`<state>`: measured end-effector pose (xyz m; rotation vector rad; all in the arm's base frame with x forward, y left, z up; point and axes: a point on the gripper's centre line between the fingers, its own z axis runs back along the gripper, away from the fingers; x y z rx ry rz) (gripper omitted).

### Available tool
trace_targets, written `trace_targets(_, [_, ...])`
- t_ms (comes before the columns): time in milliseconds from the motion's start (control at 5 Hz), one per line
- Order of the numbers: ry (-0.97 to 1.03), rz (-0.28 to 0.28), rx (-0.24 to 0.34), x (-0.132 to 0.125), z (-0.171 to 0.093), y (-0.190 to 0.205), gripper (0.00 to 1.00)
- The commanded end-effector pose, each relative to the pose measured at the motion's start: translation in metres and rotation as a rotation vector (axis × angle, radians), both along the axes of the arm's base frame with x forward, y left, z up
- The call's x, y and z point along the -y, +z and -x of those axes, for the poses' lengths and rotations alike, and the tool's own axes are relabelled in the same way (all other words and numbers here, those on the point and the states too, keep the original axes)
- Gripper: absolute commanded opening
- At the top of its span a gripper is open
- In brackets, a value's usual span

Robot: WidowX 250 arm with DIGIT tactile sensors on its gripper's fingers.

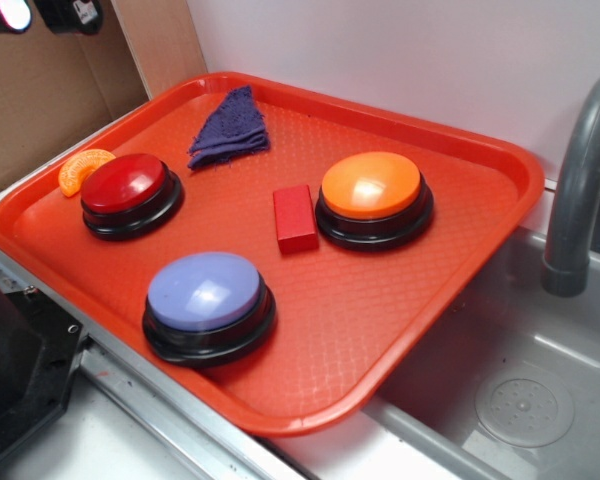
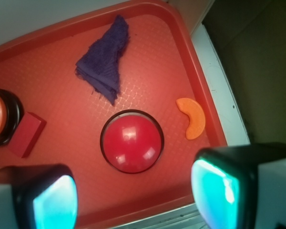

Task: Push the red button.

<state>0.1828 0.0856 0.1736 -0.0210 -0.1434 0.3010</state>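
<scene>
On the red tray (image 1: 500, 170), the red button (image 1: 124, 184), other buttons, cloth (image 1: 230, 125).

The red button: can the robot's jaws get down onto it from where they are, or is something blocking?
Probably yes. In the wrist view the open gripper hangs above the red button, with only bare tray around it; the purple cloth and orange slice lie clear.

A plain white wall (image 1: 400, 60) stands behind the scene, with a brown cardboard panel (image 1: 40, 90) and a light wooden board (image 1: 165, 40) at the far left. To the right lies a grey sink (image 1: 520, 390) with 1 round drain (image 1: 525, 405) and a grey faucet (image 1: 580, 190).
</scene>
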Motion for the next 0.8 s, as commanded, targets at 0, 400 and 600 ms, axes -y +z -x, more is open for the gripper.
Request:
trace_targets(0, [0.015, -0.029, 0.062, -0.007, -0.009, 0.025, 1.0])
trace_targets(400, [-0.013, -0.074, 0.055, 0.011, -0.02, 0.028, 1.0])
trace_targets(600, [-0.023, -0.078, 0.056, 0.015, -0.021, 0.025, 1.0])
